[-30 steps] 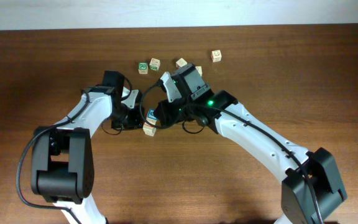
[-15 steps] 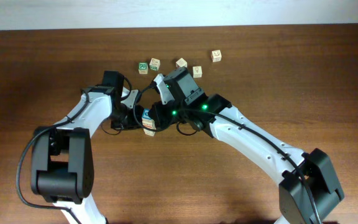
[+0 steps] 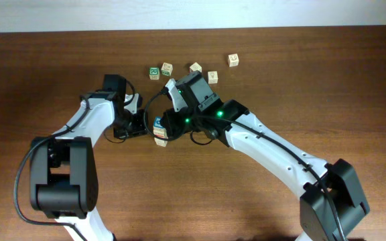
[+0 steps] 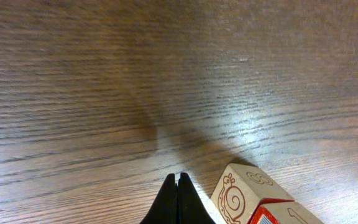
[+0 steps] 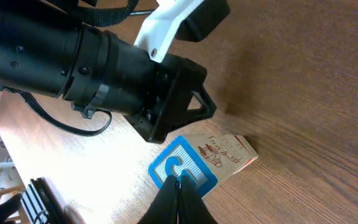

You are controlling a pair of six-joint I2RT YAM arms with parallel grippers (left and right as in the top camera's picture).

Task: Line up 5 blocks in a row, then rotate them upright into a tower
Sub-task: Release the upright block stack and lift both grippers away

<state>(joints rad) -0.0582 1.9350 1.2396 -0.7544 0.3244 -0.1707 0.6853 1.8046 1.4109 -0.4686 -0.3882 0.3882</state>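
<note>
Shut tight and holding nothing, the right arm's jaws rest their tips on the upturned face of the blue-faced block (image 5: 182,169). The block sits near the middle of the desk (image 3: 354,80), with its pale pictured side showing beside the blue. Just to the left of it is the left arm (image 5: 73,50). The left arm's jaws are likewise closed and empty, and they hang low over the wood just beside a swirl-printed, red-bordered block (image 4: 246,198) without touching it. Whether that is the same cube cannot be told. Five more cubes, the green-printed cube (image 3: 154,72) among them, lie scattered toward the desk's far edge. The small wooden blocks look light and rigid with smooth printed faces, so they would probably skid or tip under a push from closed tips. The surer hold would be opened jaws set flat on two opposite faces at mid-height.
</note>
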